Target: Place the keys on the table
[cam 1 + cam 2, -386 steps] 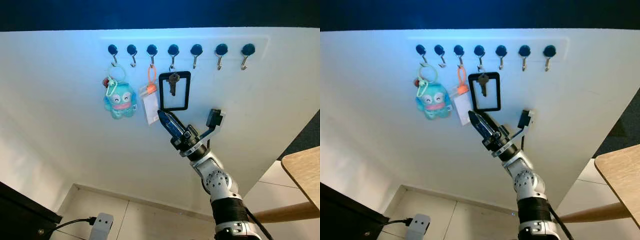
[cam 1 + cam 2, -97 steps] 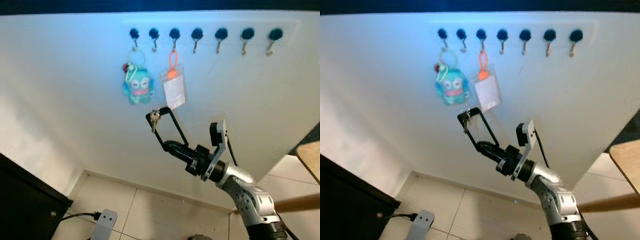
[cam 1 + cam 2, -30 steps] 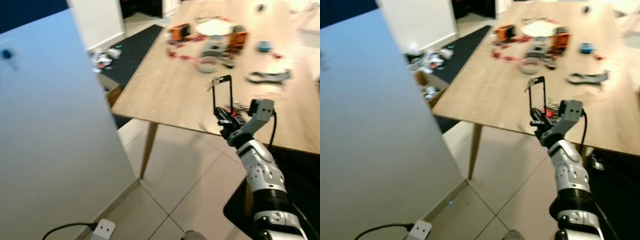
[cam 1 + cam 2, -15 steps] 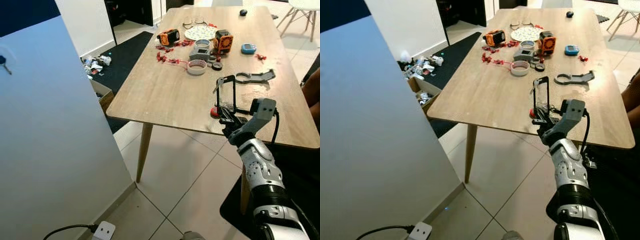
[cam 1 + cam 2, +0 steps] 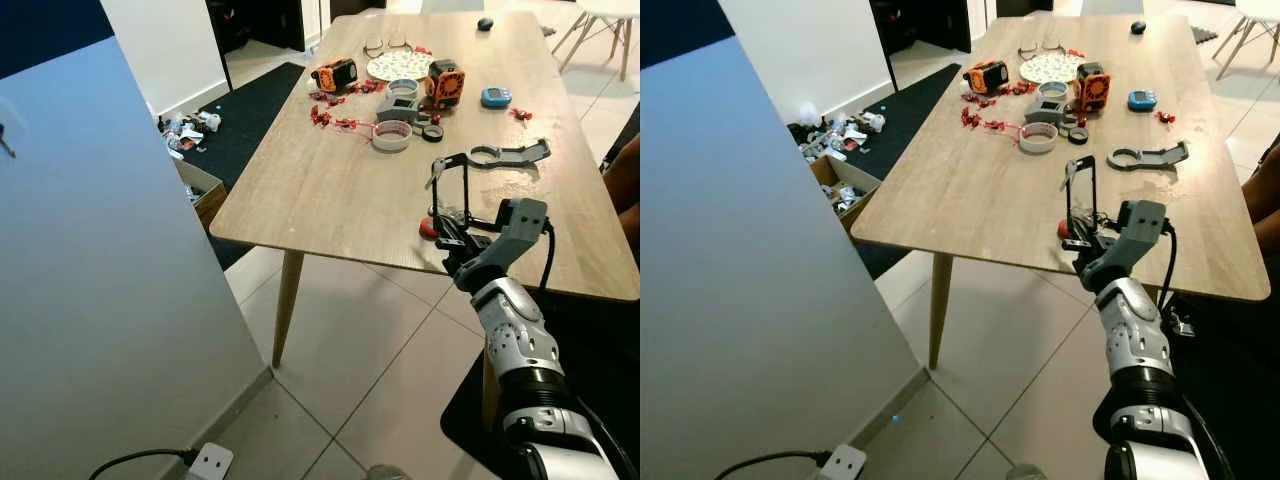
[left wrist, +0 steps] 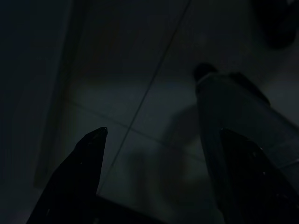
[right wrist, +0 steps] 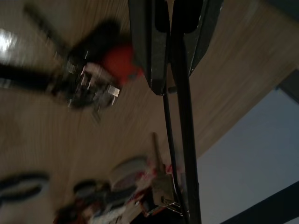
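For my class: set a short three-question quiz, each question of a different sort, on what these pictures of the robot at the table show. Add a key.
1. True or false: the right end effector holds the black loop with its key above the table.
2. Multiple choice: what lies on the table just by the right end effector?
A. a red piece
B. a blue toy
C. a cup
3. Fill in: the tape roll lies nearer the table's ____ end than the loop does.

Key: 1 true; 2 A; 3 far.
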Available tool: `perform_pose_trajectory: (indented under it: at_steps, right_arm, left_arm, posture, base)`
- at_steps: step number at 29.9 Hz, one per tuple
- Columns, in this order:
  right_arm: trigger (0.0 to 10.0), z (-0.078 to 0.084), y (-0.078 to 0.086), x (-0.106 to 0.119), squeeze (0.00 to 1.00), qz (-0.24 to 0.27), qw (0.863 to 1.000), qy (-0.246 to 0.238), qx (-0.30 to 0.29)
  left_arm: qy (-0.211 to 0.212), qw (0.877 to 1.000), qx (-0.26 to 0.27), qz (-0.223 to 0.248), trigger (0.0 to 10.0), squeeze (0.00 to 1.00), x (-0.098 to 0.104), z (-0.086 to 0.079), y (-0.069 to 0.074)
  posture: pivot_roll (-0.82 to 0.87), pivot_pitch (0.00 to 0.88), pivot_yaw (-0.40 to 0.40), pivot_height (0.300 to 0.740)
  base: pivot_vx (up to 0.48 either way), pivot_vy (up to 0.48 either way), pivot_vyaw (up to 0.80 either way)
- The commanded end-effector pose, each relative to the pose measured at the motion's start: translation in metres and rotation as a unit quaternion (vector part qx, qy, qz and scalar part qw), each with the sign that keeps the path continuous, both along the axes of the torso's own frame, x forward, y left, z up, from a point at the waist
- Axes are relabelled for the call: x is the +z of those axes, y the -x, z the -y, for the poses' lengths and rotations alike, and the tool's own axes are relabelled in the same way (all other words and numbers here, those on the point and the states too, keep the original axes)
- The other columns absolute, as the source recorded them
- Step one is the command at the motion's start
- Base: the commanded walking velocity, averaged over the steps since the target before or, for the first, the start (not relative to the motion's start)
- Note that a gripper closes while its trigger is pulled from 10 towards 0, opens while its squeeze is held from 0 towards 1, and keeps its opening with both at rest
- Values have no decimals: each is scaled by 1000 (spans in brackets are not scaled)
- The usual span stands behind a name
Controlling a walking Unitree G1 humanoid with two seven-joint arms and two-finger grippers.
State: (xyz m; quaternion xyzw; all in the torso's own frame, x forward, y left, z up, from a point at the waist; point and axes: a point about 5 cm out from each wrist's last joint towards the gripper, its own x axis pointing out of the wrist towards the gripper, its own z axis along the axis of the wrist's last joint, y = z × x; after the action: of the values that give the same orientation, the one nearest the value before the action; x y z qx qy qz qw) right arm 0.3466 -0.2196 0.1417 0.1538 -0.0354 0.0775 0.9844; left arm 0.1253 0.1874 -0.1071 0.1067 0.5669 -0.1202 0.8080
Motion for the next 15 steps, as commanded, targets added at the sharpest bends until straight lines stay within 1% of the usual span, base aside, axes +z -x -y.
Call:
perform_pose_trajectory:
  at_steps: [1,9,10,15]
  right_arm:
    - [10000,-8,-1,-3,0,-2,1000,-5,9]
    - [10000,-7,-2,-4,0,-3,1000,-2,6]
    - [10000,-7,-2,-5,0,-3,1000,0,6]
    - [10000,-7,-2,-5,0,-4,1000,1,5]
  left_arm:
    - [-3,1000,2,-12,10000,0,-2,-4,8]
    - [-2,1000,1,-11,10000,0,-2,-4,7]
    - [-4,1000,9,-9,10000,0,-2,-5,7]
    - [-3,1000,12,-8,10000,0,-2,-4,7]
  posture:
    - [-151,69,137,740]
    - [-148,71,137,740]
    - [-148,71,137,740]
    - [-148,67,136,740]
  base:
    - [382,0,0]
    - [391,0,0]
    - [240,0,0]
    - [0,0,0]
